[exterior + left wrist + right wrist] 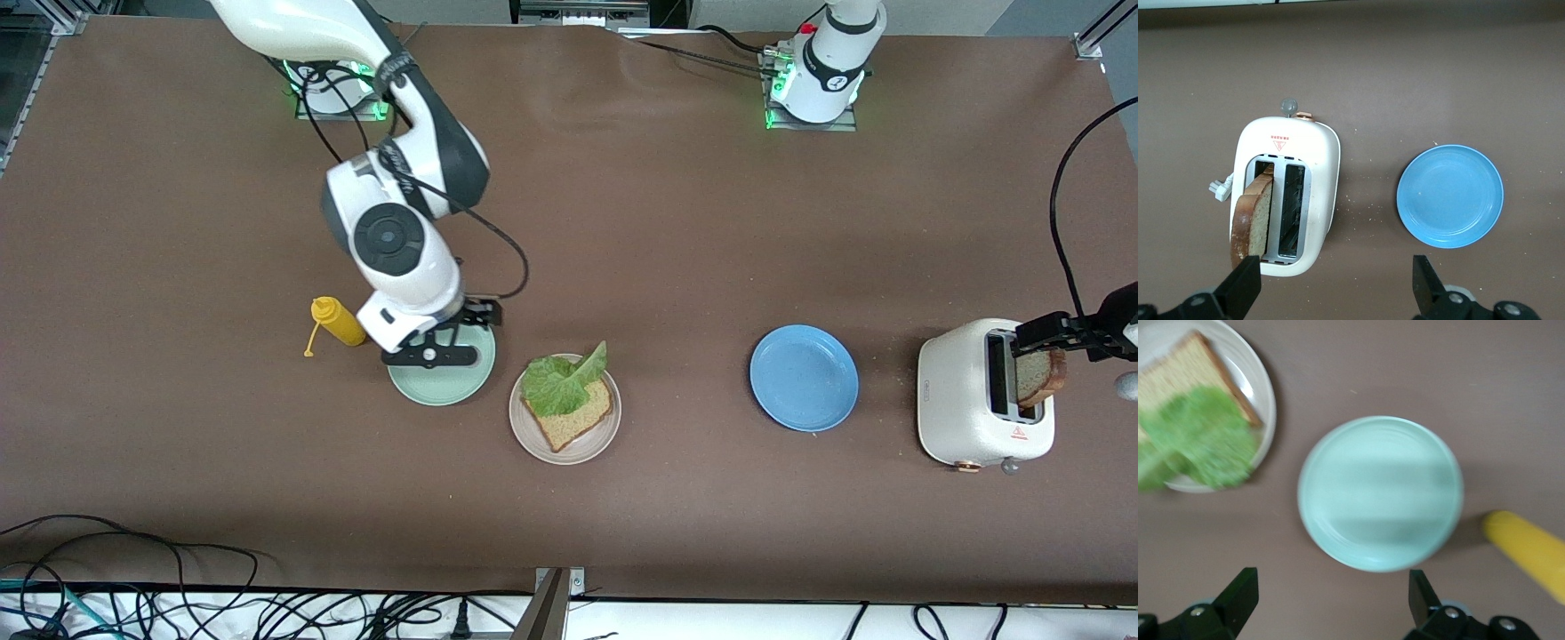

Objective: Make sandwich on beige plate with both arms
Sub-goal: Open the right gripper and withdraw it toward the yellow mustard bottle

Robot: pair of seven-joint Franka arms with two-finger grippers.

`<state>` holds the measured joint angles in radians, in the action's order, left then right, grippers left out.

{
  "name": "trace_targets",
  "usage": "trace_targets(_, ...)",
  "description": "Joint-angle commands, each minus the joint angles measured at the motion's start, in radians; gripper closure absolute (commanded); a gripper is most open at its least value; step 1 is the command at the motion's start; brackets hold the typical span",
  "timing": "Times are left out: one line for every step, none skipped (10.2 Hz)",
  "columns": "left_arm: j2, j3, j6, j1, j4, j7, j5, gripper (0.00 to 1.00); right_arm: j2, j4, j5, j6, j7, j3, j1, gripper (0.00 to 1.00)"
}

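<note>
Bread with lettuce on the beige plate awaits its light, crumbly top slice, standing in the toaster, where the open left claw is still well above its crust, while the open right claw hovers over the mint plate.

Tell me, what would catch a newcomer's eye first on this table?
Probably the half-made sandwich: a bread slice topped with a ruffled lettuce leaf on the beige plate, with the right gripper open over the mint-green plate beside it. Next, the white toaster at the left arm's end of the table, a second bread slice standing in its slot and the open left gripper over it.
</note>
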<state>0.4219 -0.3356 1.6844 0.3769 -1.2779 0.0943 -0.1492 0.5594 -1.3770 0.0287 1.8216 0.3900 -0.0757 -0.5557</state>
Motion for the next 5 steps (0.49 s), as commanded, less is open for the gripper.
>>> trace_targets(-0.015, -0.002, -0.003, 0.034, -0.011, 0.073, 0.020, 0.00, -0.140, -0.089, -0.007, -0.137, -0.187, -0.059, -0.003, 0.00)
trace_targets(-0.015, -0.002, -0.003, 0.036, -0.011, 0.074, 0.020, 0.00, -0.200, -0.146, -0.009, -0.148, -0.285, -0.097, -0.003, 0.00)
trace_targets(-0.015, -0.002, -0.003, 0.036, -0.011, 0.074, 0.020, 0.00, -0.261, -0.213, -0.009, -0.151, -0.390, -0.142, -0.003, 0.00)
trace_targets(-0.014, -0.002, -0.003, 0.036, -0.011, 0.076, 0.020, 0.00, -0.317, -0.270, -0.004, -0.150, -0.475, -0.185, -0.003, 0.00)
trace_targets(-0.012, -0.002, -0.003, 0.036, -0.011, 0.076, 0.020, 0.00, -0.357, -0.311, -0.004, -0.148, -0.564, -0.226, -0.003, 0.00)
